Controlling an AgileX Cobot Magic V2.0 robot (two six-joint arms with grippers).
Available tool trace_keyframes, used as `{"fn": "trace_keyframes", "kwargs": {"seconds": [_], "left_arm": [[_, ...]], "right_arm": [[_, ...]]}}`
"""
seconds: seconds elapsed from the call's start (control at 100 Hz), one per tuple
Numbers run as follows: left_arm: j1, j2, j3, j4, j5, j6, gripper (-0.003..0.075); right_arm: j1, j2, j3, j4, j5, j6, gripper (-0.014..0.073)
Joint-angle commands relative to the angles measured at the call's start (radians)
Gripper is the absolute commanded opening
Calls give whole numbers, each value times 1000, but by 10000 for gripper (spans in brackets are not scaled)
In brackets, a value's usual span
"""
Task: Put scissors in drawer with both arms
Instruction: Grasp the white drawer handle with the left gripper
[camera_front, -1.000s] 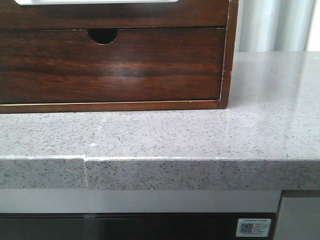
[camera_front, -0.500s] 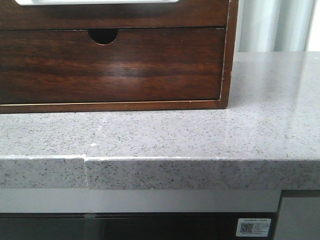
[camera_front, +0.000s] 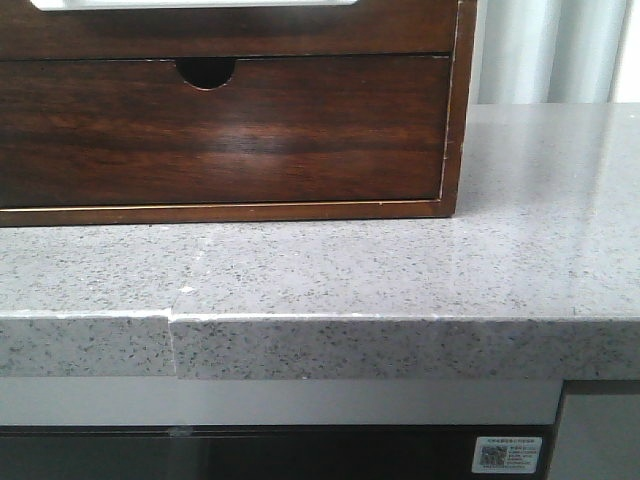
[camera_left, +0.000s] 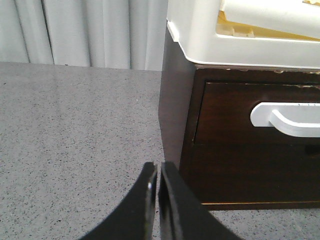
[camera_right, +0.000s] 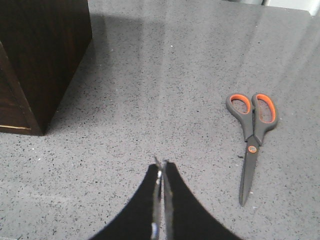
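Note:
The scissors (camera_right: 251, 131), grey with orange-lined handles and blades closed, lie flat on the grey counter; they show only in the right wrist view. My right gripper (camera_right: 161, 164) is shut and empty, above the counter and apart from them. The drawer (camera_front: 230, 28) is the upper dark-brown front of the wooden cabinet, closed, with pale white at its top edge. In the left wrist view it (camera_left: 225, 112) carries a white handle (camera_left: 287, 117). My left gripper (camera_left: 158, 167) is shut and empty by the cabinet's corner. Neither gripper shows in the front view.
A lower drawer with a half-round notch (camera_front: 206, 70) sits closed under the upper one. A white tray (camera_left: 240, 42) lies on the cabinet top. The grey speckled counter (camera_front: 400, 270) has a front edge with a seam (camera_front: 172, 345). Curtains hang behind.

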Motion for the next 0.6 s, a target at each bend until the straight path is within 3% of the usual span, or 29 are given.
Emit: {"fn": "trace_keyframes", "kwargs": {"seconds": [0.0,0.27,0.35,0.42,0.52,0.59], "left_arm": [[2,16,-34,-3,-80,-2,-20],[2,16,-34,-3,-78,-2,-20],[2,16,-34,4,-78,-2,-2],[2,16,-34,35,-78,-2,105],[2,16,-34,89,-80,-2,397],[2,16,-34,92,-80,-2,536]], "right_arm": [[-5,12,-34,-20,-60,0,-69],[-5,12,-34,-20,-58,0,-67],[-5,12,-34,-20,-58,0,-8],[-5,12,-34,-20,-64,0,128],[-5,12,-34,-27,-68,0,367],[-5,12,-34,-27,-68,0,472]]}}
